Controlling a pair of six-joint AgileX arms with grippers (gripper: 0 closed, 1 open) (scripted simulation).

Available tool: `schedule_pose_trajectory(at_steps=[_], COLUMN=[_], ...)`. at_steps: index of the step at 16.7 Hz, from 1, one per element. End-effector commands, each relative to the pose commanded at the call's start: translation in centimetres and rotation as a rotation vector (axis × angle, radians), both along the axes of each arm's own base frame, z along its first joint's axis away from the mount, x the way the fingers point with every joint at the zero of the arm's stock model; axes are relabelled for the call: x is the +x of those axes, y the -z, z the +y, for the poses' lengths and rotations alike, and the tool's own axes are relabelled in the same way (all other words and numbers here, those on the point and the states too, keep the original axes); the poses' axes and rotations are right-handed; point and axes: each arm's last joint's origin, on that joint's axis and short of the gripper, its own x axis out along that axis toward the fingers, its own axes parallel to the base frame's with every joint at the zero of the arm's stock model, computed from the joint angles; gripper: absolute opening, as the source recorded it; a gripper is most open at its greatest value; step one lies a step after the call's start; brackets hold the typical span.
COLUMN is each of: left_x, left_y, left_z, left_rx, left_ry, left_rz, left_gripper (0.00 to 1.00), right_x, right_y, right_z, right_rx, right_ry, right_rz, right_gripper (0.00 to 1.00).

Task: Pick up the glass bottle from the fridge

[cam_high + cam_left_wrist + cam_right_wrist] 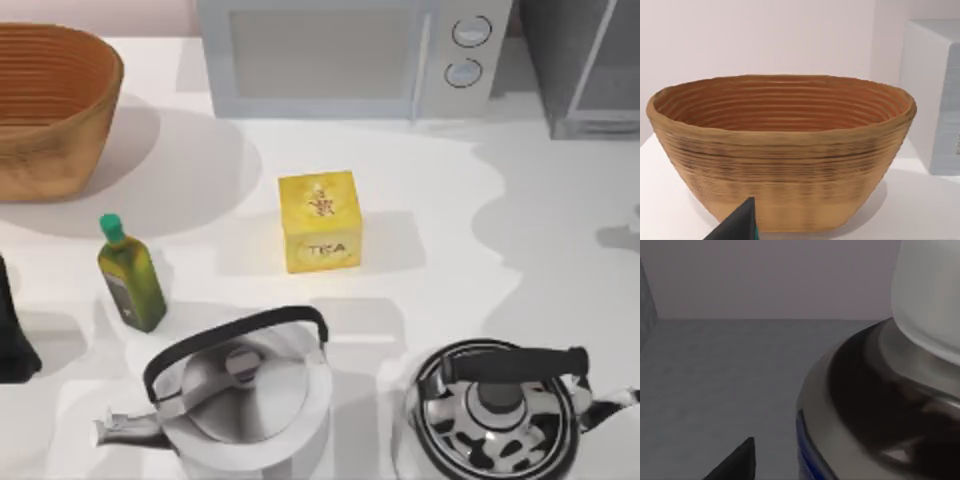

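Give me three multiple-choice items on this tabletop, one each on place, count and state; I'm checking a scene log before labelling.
1. Where does the yellow tea box stand?
A. Inside the basket
B. On the table in front of the microwave
C. On top of a kettle

2. How many kettles are at the table's near edge?
A. One
B. Two
C. Three

3. How does the olive-yellow bottle stand?
A. Upright with its green cap on
B. Lying on its side
C. Upright with no cap

Answers: 1 B, the top view shows it on the table below the microwave. 2 B, a plain steel kettle and a black-and-white patterned kettle. 3 A, the cap sits on the upright bottle, right of the basket.
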Motion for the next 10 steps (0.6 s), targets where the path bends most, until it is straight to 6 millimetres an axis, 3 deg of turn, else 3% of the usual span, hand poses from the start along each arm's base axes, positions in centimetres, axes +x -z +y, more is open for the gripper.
schedule_pose_trajectory(at_steps=[5, 10], left_x=[0.00, 0.00], left_y=[0.00, 0.00], left_z=[0.00, 0.00], left_rx=[0.000, 0.000], left_ry=[0.000, 0.000], left_rz=[0.000, 0.000], left_gripper=[1.00, 1.00], right_x=[0.62, 0.62], right_y=[0.29, 0.29], right_z=[0.30, 0.30], right_rx=[0.000, 0.000], right_ry=[0.000, 0.000], right_rz=[-0.002, -0.002], right_gripper=[1.00, 0.62])
